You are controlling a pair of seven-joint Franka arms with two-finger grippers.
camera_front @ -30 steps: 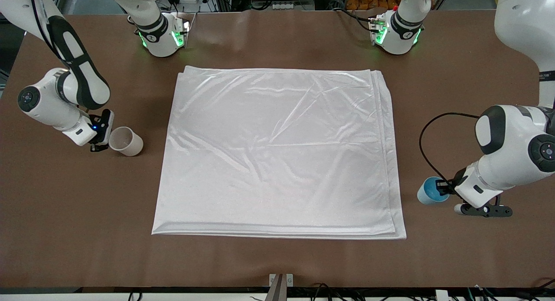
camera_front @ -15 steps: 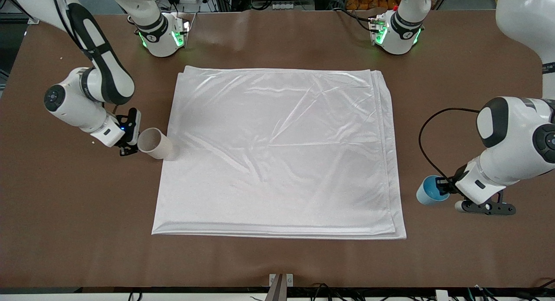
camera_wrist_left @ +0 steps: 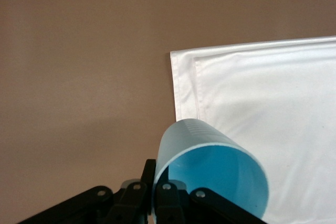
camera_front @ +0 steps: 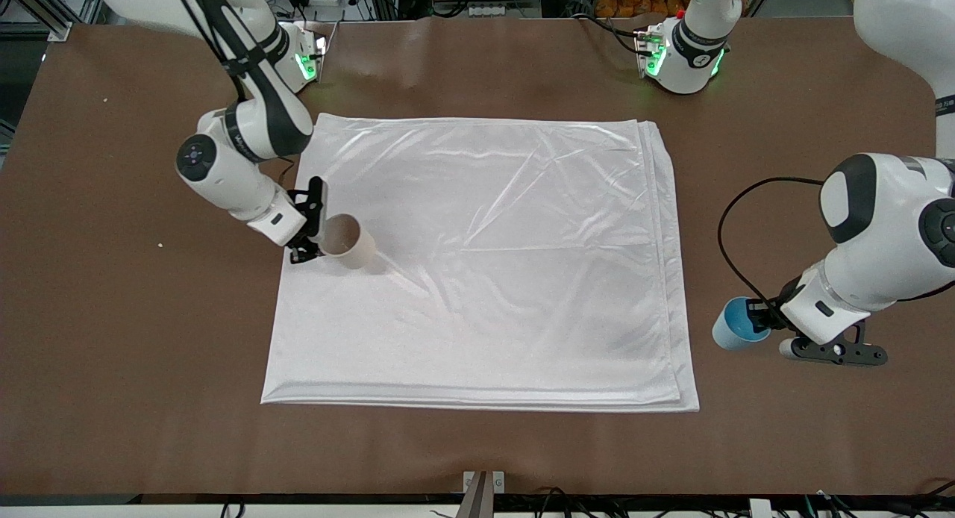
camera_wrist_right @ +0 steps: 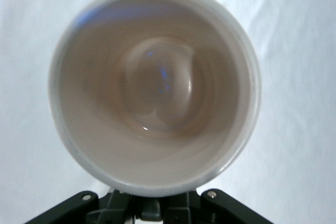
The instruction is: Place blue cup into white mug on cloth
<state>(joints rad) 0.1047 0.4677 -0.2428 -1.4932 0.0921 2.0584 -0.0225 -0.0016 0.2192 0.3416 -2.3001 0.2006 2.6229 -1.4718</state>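
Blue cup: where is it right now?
The blue cup is in the left claw, over bare table beside the cloth edge at the left arm's end, in the front view.

Front camera: high, facing my bases, taking in the whole brown table (camera_front: 112, 316). My left wrist camera: close above the light-blue tapered cup (camera_wrist_left: 210, 174). Right wrist: looking straight into the cream mug (camera_wrist_right: 155, 85). All share the shiny white cloth (camera_front: 485, 264).
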